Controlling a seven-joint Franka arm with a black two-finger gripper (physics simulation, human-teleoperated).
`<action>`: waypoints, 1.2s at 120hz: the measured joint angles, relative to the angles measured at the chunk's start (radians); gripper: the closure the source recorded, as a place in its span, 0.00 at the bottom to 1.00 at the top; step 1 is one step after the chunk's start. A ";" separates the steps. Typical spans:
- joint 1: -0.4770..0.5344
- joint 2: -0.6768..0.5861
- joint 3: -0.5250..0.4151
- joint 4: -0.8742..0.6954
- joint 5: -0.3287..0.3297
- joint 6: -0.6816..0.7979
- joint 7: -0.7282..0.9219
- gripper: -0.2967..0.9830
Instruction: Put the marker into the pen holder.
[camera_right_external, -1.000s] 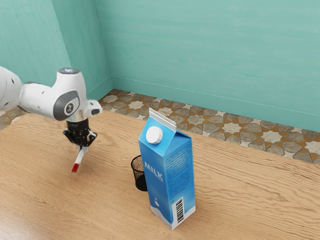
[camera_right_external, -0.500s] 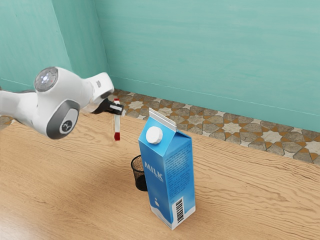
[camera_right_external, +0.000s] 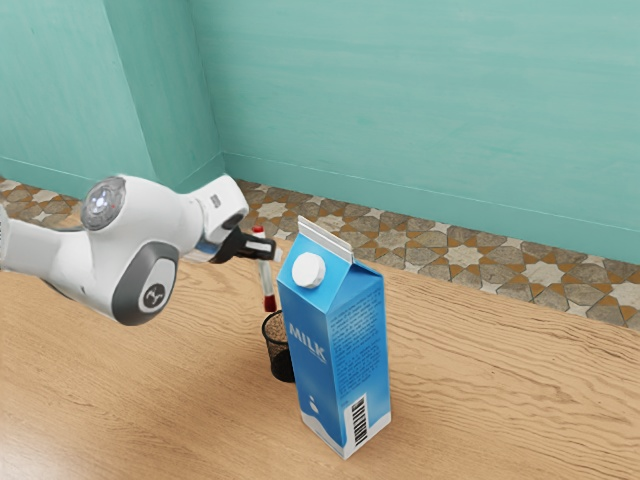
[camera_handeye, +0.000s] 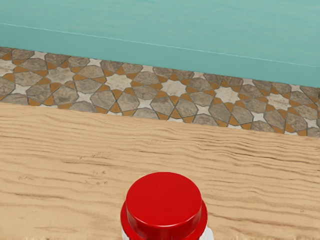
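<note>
1. Marker (camera_right_external: 265, 278): slim, white barrel, red at both ends. Near upright, slight lean, lower end set a little toward the exterior view's right.
2. Wrist view: upper red end (camera_handeye: 163, 199) close under the camera. Flat round top, glossy, stepped down to a wider red collar; a bit of white below.
3. Gripper (camera_right_external: 270, 250): closed on the marker, fingers gripping its upper part; hand tipped well over toward the horizontal.
4. Marker's location: in the grip, lower red end at the near-top edge of the pen holder (camera_right_external: 280, 364) as seen from the side. Cannot tell whether the tip is over the opening or behind it.
5. Holder: black mesh cup, upright on the wooden table (camera_right_external: 150, 400), partly hidden by the blue milk carton (camera_right_external: 335, 350).
</note>
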 joint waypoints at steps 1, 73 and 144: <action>-0.001 0.000 -0.001 0.000 0.000 0.000 -0.002 0.82; 0.011 0.000 -0.010 -0.002 0.005 -0.072 -0.089 0.36; 0.191 0.195 0.108 1.010 0.195 -1.285 -0.037 0.24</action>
